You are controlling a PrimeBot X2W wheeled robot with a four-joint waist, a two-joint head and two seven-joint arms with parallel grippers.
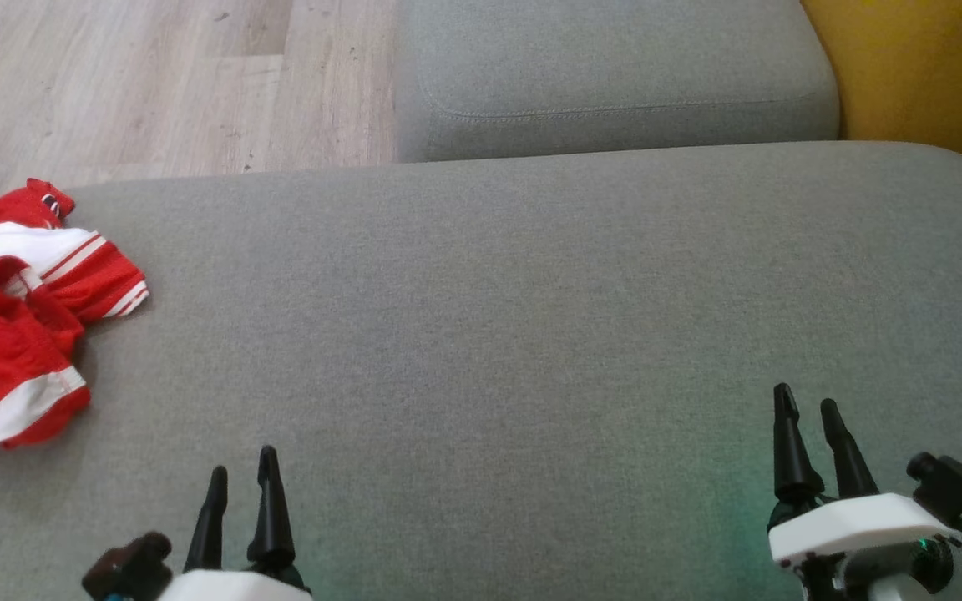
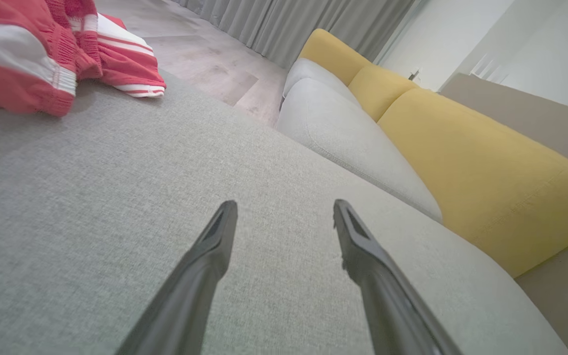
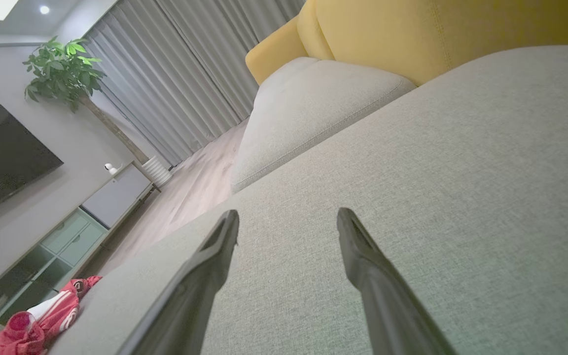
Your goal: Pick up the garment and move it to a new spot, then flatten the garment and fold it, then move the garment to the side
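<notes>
The garment [image 1: 22, 317] lies crumpled at nine o'clock on the sofa seat [image 1: 489, 317], my left fingers [image 1: 270, 509] and right fingers [image 1: 790, 451] are wide open and empty, so I judge that no step is done yet.

**Sofa seat: what lies on it**

Grey woven sofa seat [image 1: 531, 334], broad and flat. One item on it: a red-and-white garment [image 1: 22, 334], crumpled, at 9 o'clock in the head view, near the seat's edge and cut off by the frame. A second grey cushion [image 1: 615, 75] abuts at 12 o'clock. Wood floor [image 1: 155, 83] at 11 o'clock.
</notes>
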